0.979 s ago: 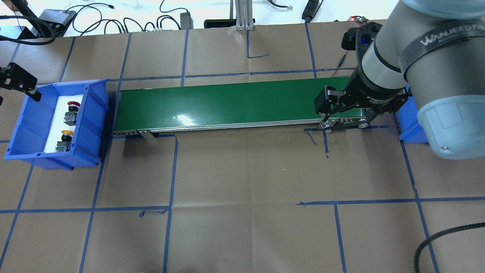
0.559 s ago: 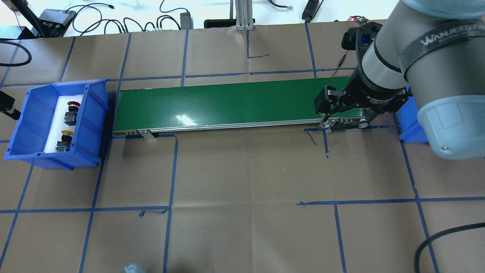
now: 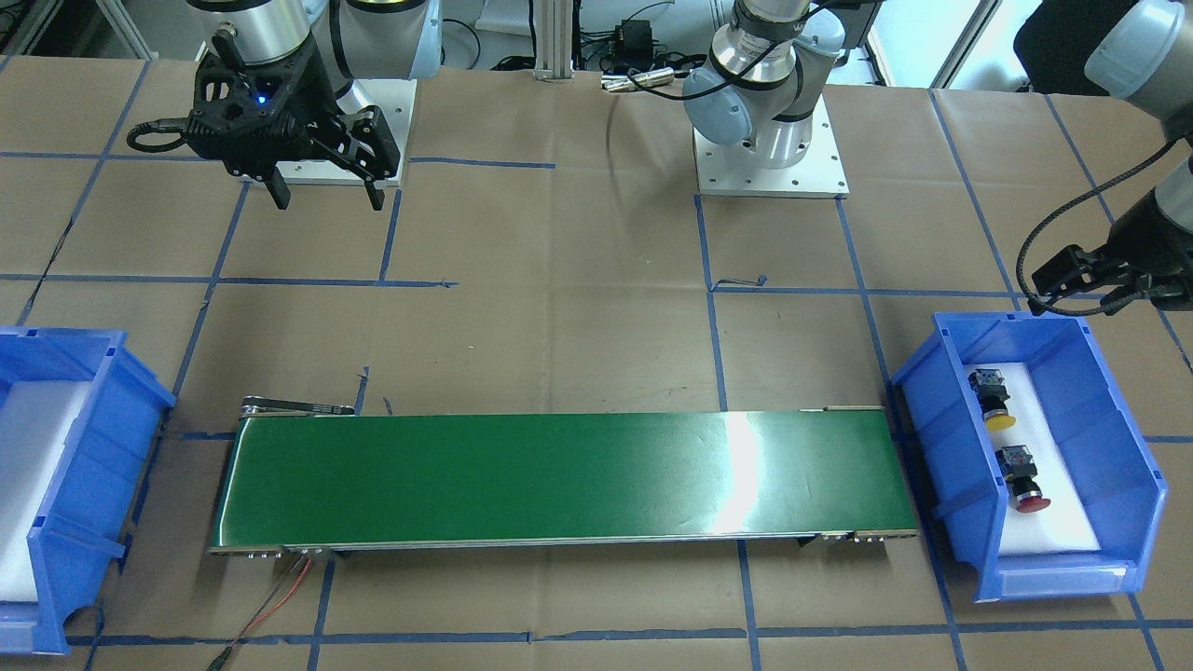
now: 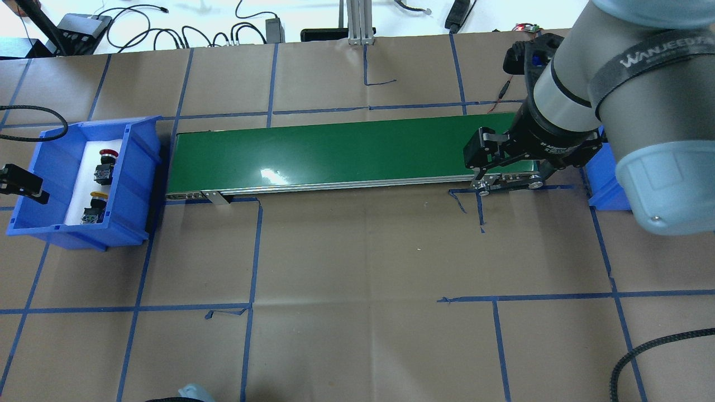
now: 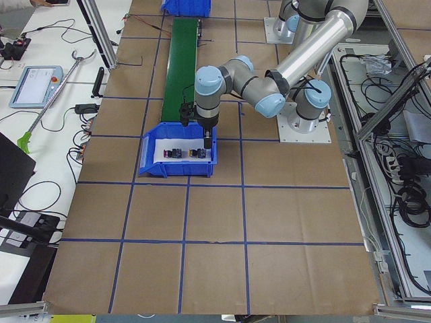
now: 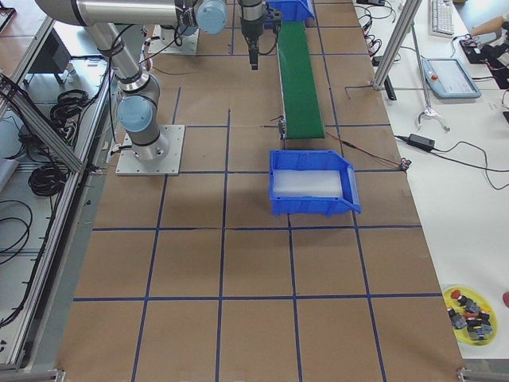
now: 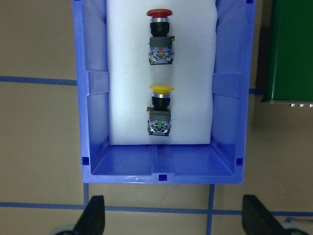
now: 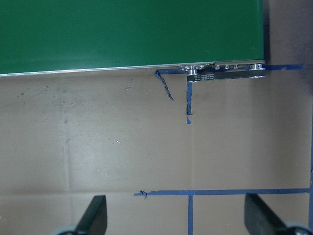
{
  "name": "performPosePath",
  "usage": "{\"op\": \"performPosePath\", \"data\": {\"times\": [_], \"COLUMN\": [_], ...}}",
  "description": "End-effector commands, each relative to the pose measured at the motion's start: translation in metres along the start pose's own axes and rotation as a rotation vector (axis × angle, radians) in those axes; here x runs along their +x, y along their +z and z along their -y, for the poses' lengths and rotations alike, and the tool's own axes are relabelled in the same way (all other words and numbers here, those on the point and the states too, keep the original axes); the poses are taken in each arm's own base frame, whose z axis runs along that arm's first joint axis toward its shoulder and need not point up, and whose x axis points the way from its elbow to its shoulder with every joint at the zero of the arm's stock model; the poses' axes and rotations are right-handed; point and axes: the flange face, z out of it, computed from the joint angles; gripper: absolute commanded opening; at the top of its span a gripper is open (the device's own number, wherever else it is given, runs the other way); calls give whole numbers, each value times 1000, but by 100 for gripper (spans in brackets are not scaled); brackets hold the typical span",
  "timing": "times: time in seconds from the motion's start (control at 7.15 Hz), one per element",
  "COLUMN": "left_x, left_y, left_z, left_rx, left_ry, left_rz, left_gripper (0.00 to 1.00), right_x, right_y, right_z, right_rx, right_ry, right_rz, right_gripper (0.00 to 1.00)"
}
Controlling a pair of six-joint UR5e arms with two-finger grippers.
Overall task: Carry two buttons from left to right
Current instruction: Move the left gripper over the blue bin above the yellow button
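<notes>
the right arm (image 4: 642,111) hides most of the right-hand blue bin (image 4: 606,190) in the overhead view, and that view's left edge cuts off most of the left gripper (image 4: 22,184)

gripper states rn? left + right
Left gripper: open, holding nothing.
Right gripper: open, holding nothing.

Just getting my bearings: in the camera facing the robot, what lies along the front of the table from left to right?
A blue bin with white padding → green conveyor belt → second blue bin holding the yellow button and the red button.
</notes>
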Motion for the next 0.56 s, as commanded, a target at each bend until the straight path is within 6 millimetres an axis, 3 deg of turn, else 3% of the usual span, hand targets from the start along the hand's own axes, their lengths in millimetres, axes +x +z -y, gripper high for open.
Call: {"op": "performPosePath", "data": {"times": [0.0, 0.42], "left_x": [14, 4], "left_y": [19, 70], "left_z": [16, 36], "left_rx": [-12, -6], "left_ry": [44, 54], "left_rz": [-11, -7], "left_gripper": [99, 99], "right_x": [0, 0], "right_y": [1, 2], "right_z": [0, 1], "right_rx": [-2, -7], "right_ry": [0, 0], "right_rz": [0, -2], "right_gripper": [100, 100]}}
